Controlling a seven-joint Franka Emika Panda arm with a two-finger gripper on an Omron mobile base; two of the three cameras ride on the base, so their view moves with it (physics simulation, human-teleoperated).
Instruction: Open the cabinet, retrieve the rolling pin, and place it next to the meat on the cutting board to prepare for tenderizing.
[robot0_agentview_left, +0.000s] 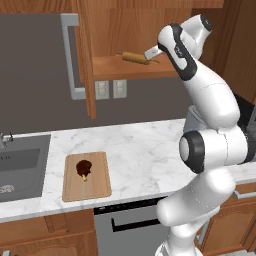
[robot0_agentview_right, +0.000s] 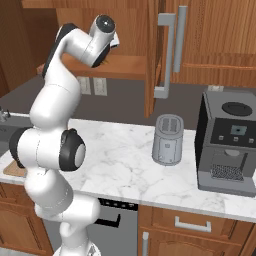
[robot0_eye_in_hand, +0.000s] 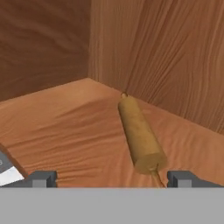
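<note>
Here my gripper (robot0_eye_in_hand: 112, 179), jaws wide, faces the rolling pin (robot0_eye_in_hand: 139, 134) on the open cabinet (robot0_agentview_left: 135, 68) shelf; I should centre its barrel between my fingertips (robot0_eye_in_hand: 41, 178) before closing.

Glossy white arm (robot0_agentview_left: 210, 100) of rounded segments, dark grey joint bands and round caps; small dark fingertips (robot0_eye_in_hand: 41, 178).

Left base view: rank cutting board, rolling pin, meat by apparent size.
1. cutting board, largest.
2. rolling pin, on the open cabinet shelf, farther from the camera, so it may look smaller than it is.
3. meat, smallest, lying on the board.
</note>
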